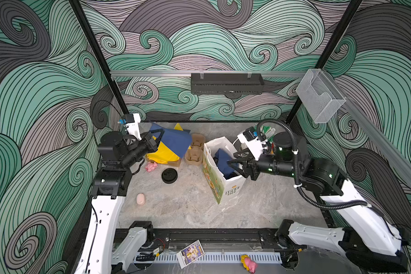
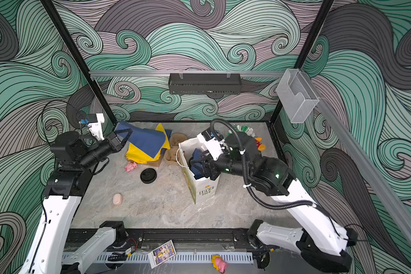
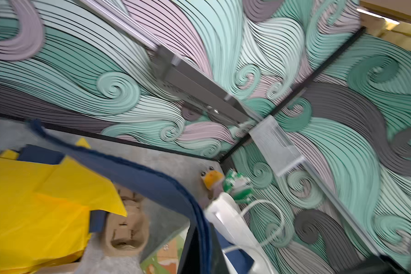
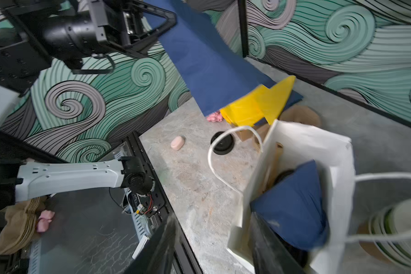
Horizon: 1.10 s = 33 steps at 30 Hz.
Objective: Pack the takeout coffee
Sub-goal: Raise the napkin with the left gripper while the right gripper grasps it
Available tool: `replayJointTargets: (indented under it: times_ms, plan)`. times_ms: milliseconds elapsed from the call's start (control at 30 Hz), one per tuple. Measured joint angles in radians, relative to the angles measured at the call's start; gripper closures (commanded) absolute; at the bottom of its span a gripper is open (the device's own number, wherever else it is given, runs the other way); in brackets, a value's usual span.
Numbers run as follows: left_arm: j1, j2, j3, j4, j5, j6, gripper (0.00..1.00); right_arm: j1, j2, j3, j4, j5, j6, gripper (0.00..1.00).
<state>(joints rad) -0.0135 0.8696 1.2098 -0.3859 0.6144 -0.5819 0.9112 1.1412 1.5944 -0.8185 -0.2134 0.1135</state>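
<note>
Entry: two grippers, paper bag, coffee cups and lid.
Left gripper (image 1: 160,134), jaws together, is pinching a dark blue sheet (image 1: 173,140) above the yellow-and-blue pile (image 1: 163,154). Right gripper (image 1: 231,159), jaws apart, is hovering at the mouth of the upright white paper bag (image 1: 223,187), which is holding a second blue sheet (image 4: 292,206). Black sip lid (image 1: 169,175) is lying on the table (image 1: 188,206) in front of the pile, left of the bag. Stacked cups (image 4: 400,220) are sitting beside the bag, away from the lid.
</note>
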Motion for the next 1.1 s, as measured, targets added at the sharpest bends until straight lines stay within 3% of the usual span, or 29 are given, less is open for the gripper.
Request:
replayJointTargets:
  times_ms: [267, 533, 600, 700, 767, 833, 900, 933, 1000, 1100]
  plan:
    - [0.0, -0.099, -0.03, -0.005, 0.36, -0.009, 1.0, 0.083, 0.159, 0.093, 0.079, -0.041, -0.13, 0.09]
    - [0.0, -0.171, -0.037, -0.003, 0.527, 0.01, 1.0, 0.146, 0.318, 0.214, 0.115, -0.097, -0.188, 0.08]
    - [0.0, -0.176, -0.037, -0.003, 0.547, 0.017, 1.0, 0.149, 0.351, 0.228, 0.126, -0.125, -0.192, 0.15]
    - [0.0, -0.18, -0.037, -0.006, 0.564, 0.027, 1.0, 0.154, 0.391, 0.233, 0.138, -0.165, -0.191, 0.38]
    - [0.0, -0.18, -0.037, -0.008, 0.568, 0.034, 1.0, 0.159, 0.409, 0.233, 0.144, -0.185, -0.192, 0.58]
    - [-0.001, -0.18, -0.037, -0.011, 0.567, 0.035, 1.0, 0.163, 0.414, 0.232, 0.146, -0.209, -0.185, 0.85]
    - [-0.003, -0.18, -0.037, -0.011, 0.56, 0.035, 0.82, 0.168, 0.409, 0.232, 0.15, -0.225, -0.173, 0.99]
    - [-0.004, -0.18, -0.037, -0.008, 0.553, 0.033, 0.63, 0.169, 0.402, 0.232, 0.151, -0.231, -0.161, 1.0]
    - [-0.005, -0.18, -0.034, -0.001, 0.531, 0.027, 0.4, 0.172, 0.384, 0.228, 0.159, -0.235, -0.147, 1.0]
    - [-0.005, -0.182, -0.021, 0.0, 0.445, 0.031, 0.25, 0.174, 0.336, 0.216, 0.165, -0.22, -0.119, 1.0]
